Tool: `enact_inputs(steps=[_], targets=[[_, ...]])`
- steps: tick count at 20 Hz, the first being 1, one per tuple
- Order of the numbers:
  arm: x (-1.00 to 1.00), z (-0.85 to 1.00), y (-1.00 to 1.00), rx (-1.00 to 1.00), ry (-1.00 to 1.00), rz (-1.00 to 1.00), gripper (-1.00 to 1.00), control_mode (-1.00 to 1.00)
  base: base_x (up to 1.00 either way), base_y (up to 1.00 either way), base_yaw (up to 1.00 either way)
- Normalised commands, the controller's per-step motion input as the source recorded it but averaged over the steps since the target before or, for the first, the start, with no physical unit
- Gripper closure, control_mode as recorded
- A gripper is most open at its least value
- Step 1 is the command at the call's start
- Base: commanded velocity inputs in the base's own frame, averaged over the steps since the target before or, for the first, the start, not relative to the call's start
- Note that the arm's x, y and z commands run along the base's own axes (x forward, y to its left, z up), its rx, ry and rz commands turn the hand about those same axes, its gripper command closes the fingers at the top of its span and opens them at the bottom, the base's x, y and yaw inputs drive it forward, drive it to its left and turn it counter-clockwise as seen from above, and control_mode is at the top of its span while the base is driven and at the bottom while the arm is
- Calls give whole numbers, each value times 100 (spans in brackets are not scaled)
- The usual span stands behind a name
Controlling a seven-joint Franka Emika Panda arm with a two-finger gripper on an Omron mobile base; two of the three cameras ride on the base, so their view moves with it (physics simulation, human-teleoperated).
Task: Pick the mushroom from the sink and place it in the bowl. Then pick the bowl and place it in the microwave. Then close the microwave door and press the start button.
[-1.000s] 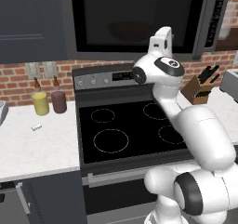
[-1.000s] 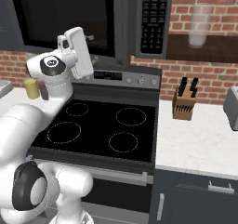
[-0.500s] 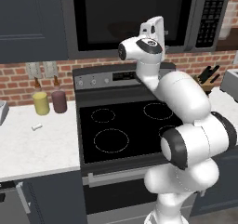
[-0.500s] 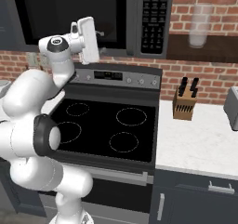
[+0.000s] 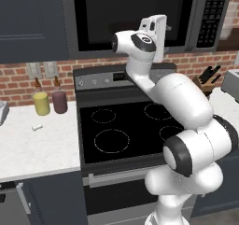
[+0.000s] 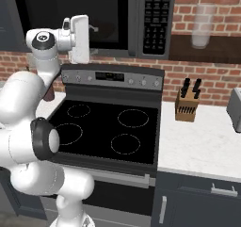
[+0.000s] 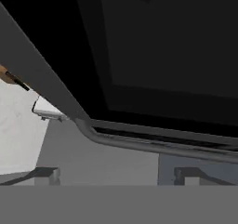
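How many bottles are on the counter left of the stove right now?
2. A yellow bottle and a dark purple bottle stand side by side against the brick wall, left of the stove. The arm may hide more.

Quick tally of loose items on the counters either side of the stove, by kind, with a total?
Bottles, one yellow, one dark purple: 2
Wooden knife block: 1
Small white cylinder on the white counter: 1
Grey appliance at the right edge: 1
Total: at least 5

Domestic kitchen — black glass cooktop beneath an over-range microwave, brick backsplash, knife block on white surface, navy cabinets.
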Motion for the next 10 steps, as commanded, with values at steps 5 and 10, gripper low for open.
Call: enact_inputs(steps=[5, 10], targets=[[-100, 0, -15, 10, -10, 10, -100, -100, 0, 0, 0], [-100, -4, -7, 4, -4, 4, -100, -100, 0, 0, 0]])
